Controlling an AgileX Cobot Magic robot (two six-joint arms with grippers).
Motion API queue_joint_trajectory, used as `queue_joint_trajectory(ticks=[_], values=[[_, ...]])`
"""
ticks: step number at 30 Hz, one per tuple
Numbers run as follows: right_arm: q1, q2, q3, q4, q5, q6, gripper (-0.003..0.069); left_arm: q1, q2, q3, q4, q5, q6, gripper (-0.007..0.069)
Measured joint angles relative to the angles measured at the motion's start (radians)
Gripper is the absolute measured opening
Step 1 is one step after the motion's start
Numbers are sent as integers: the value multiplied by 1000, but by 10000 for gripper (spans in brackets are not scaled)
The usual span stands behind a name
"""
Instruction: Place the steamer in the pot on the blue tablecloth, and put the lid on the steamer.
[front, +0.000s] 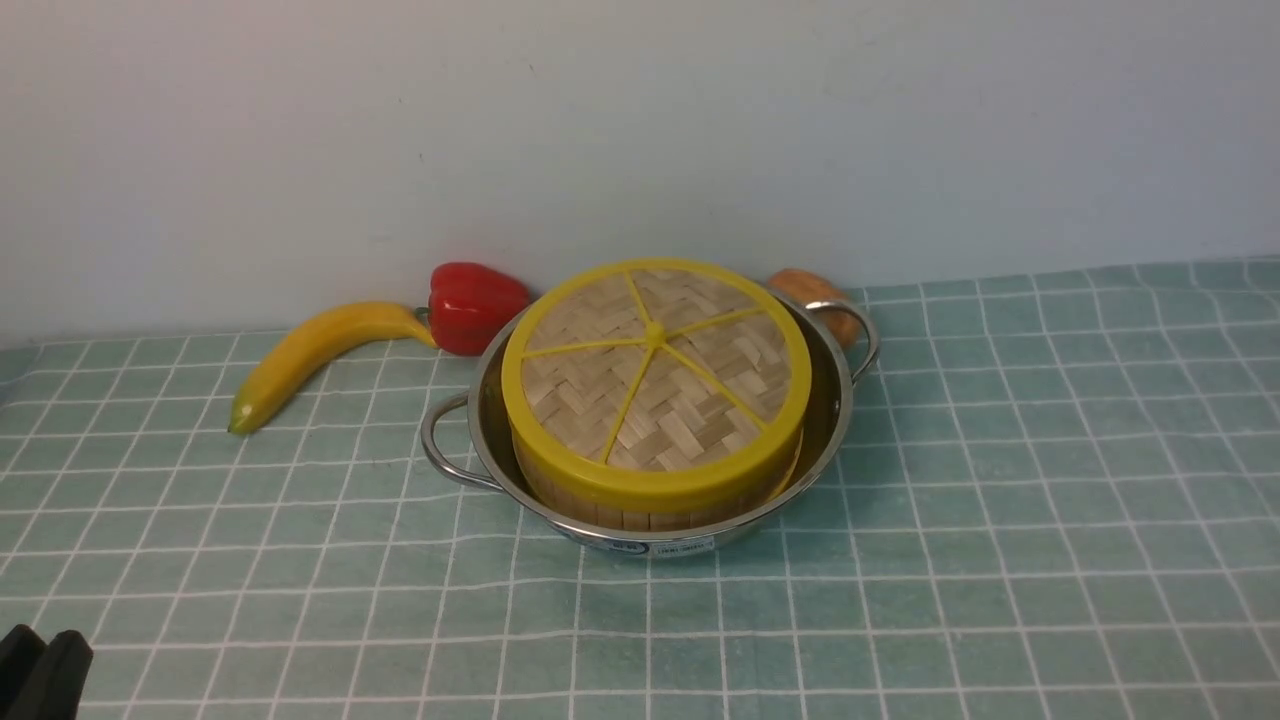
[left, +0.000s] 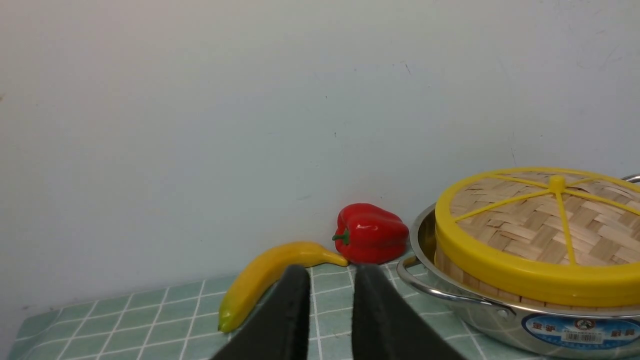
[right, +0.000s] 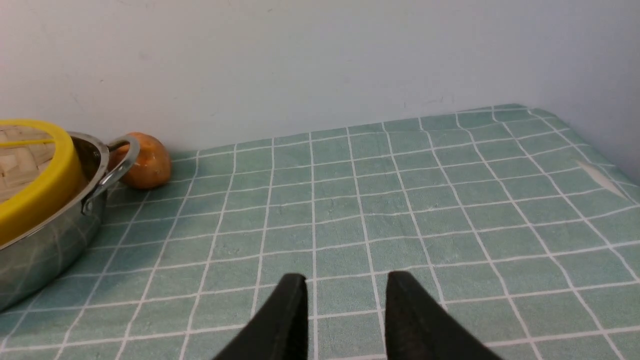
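We find the steamer seated in the pot on the blue tablecloth, the lid resting on top. The left gripper and right gripper both show jaws spread, pinching nothing.

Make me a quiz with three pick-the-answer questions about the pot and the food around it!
1. Where is the steamer?
A. inside the pot
B. on the banana
C. beside the pot on the cloth

2. What colour is the pepper?
A. green
B. red
C. purple

3. Is the lid on the steamer?
A. no, it lies on the cloth
B. no, a tool holds it
C. yes, it covers the steamer

Answers: 1 A, the pot's steel wall rings the basket. 2 B, it is shiny red, next to the banana. 3 C, the woven disc sits on top of the basket, and no tool touches it.
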Motion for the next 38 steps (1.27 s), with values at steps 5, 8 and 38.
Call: queue_joint_trajectory(ticks=[5, 8, 38], values=[[0, 0, 0, 0, 0, 0, 240, 0, 0, 0, 0, 0, 0, 138], [0, 0, 0, 0, 0, 0, 240, 0, 0, 0, 0, 0, 0, 138], [0, 0, 0, 0, 0, 0, 240, 0, 0, 0, 0, 0, 0, 181]])
